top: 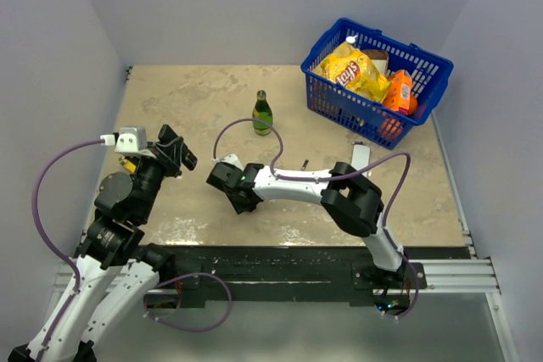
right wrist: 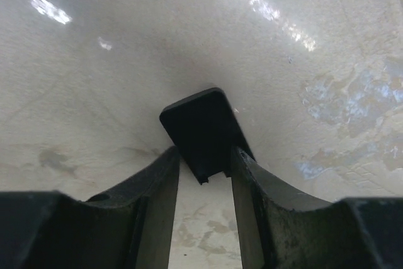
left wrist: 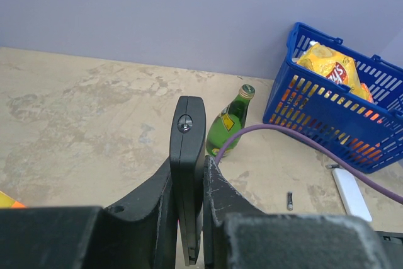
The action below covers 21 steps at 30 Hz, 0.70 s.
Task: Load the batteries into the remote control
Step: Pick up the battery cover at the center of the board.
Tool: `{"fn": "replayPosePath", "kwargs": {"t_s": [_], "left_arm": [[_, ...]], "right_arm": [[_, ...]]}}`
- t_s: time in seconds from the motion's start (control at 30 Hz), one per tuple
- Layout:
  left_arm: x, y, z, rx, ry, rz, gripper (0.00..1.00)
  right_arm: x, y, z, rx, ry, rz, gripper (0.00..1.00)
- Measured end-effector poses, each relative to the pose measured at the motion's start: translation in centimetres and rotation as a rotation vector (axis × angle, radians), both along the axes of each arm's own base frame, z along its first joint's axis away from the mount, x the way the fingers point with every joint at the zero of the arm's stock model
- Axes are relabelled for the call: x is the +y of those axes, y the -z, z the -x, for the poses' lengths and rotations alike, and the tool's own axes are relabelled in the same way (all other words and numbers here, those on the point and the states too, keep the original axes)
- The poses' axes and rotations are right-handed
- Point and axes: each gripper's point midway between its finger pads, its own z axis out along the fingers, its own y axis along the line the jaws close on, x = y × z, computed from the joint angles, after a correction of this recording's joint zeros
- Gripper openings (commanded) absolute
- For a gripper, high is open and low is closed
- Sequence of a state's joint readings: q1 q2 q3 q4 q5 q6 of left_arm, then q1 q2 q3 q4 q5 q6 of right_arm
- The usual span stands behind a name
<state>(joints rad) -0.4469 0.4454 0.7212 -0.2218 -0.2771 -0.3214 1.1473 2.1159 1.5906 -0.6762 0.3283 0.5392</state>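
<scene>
Black: one remote (left wrist: 187,168), one cover (right wrist: 200,129); one bottle (left wrist: 225,129).

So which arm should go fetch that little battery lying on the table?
Right, probably. The battery lies on the right side, by the white device; the left jaws grip the remote. It must first leave the black cover.

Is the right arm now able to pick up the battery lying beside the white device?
Probably not yet: the battery lies in the open, but the right claw is part open around the black cover.
</scene>
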Motion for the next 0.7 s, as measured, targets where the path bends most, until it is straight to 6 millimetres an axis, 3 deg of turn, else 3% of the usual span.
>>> {"fn": "replayPosePath", "kwargs": {"t_s": [0.47, 0.6, 0.7], "left_arm": [[0.0, 0.0, 0.0, 0.0, 0.002, 0.0, 0.0], [0.0, 0.0, 0.0, 0.0, 0.002, 0.0, 0.0], [0.0, 0.0, 0.0, 0.0, 0.002, 0.0, 0.0]], "right_arm": [[-6.3, -0.1, -0.7, -0.084, -0.004, 0.218, 0.42], [-6.2, -0.3, -0.6, -0.071, -0.001, 0.205, 0.42], [-4.7, -1.0, -0.5, -0.054, -0.009, 0.132, 0.4]]}}
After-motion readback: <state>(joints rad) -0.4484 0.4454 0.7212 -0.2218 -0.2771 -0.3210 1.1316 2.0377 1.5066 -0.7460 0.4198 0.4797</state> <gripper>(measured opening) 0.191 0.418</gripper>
